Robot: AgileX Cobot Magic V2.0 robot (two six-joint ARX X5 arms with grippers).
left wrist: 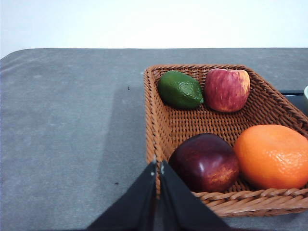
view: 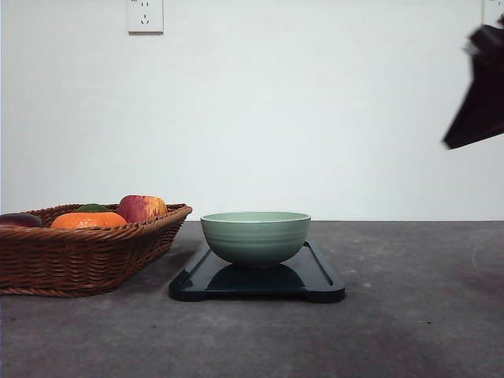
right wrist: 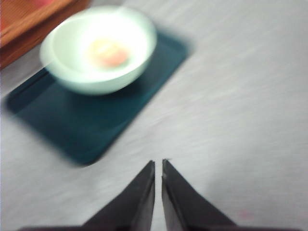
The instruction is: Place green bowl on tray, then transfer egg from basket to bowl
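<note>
With the pale green ceramic bowl (view: pixel 255 236) on the dark rectangular tray (view: pixel 319 279) holding a blurred egg-like object (right wrist: pixel 109 53), both grippers' fingers together, the task appears complete.

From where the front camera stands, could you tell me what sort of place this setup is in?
Probably an indoor lab or test bench: a bare white wall with a socket, a plain grey table, and staged props, a basket of fruit beside a green bowl on a tray.
</note>
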